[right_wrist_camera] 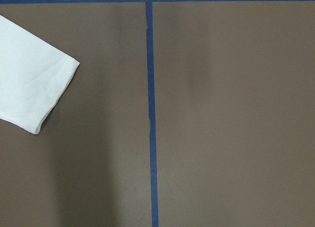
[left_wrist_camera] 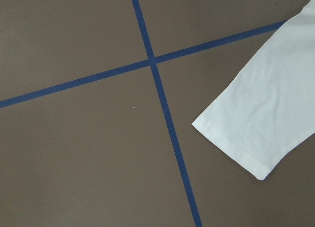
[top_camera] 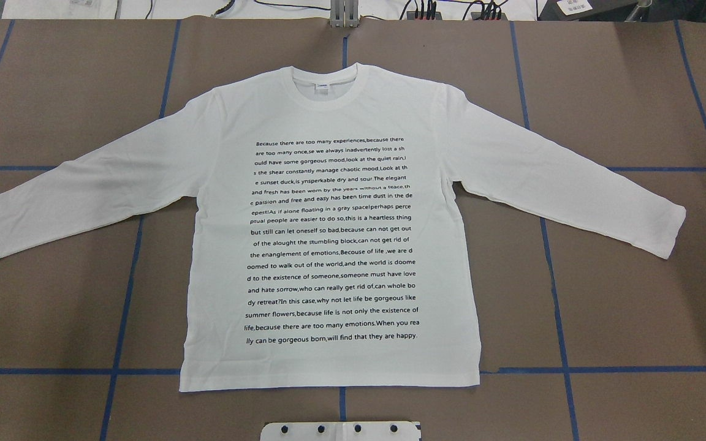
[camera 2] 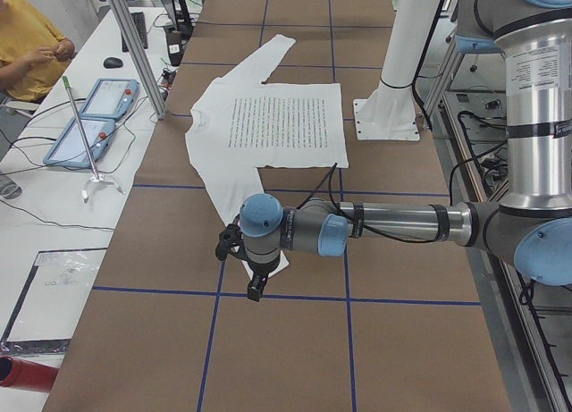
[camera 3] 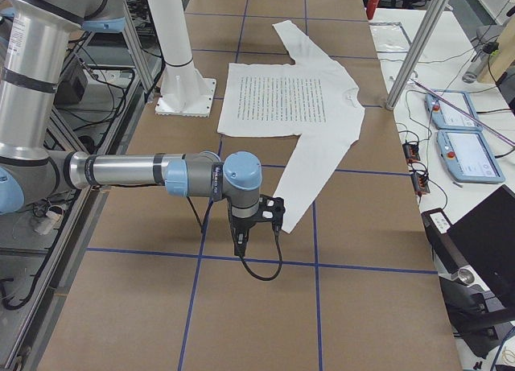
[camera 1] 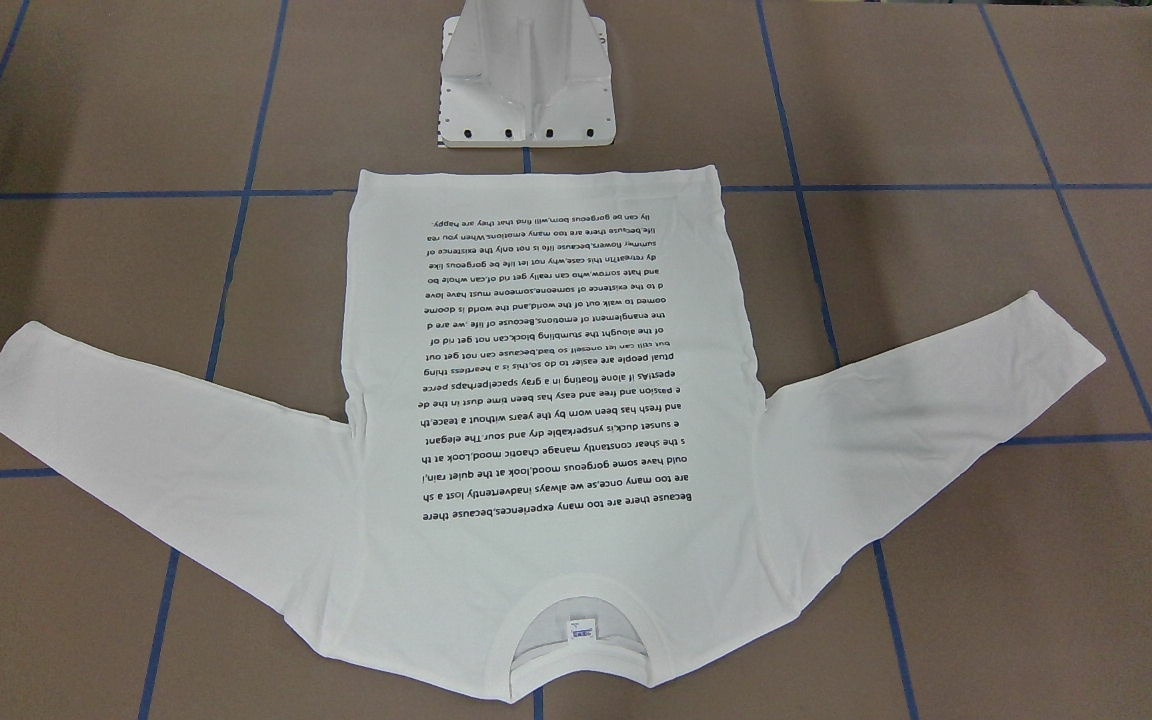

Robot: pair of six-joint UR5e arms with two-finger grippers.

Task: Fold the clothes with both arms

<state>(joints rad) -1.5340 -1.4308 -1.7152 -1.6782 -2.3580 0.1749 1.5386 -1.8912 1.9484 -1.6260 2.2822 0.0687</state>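
The white long-sleeved shirt [top_camera: 328, 245] lies flat on the brown table, printed text up and both sleeves spread out. Its collar is on the far side from the base, and it also shows in the front view [camera 1: 556, 400]. My left gripper [camera 2: 254, 285] hangs over the left sleeve's cuff [left_wrist_camera: 261, 128], well above the table. My right gripper [camera 3: 240, 242] hangs near the right sleeve's cuff [right_wrist_camera: 29, 89]. Both grippers show only in the side views, so I cannot tell whether they are open or shut. Neither touches the shirt.
The white pedestal base [camera 1: 526, 90] stands just behind the shirt's hem. Blue tape lines [top_camera: 549, 275] cross the brown table. A metal post [camera 2: 143, 46], two teach pendants [camera 2: 98, 117] and a seated person [camera 2: 27, 37] are beyond the far edge.
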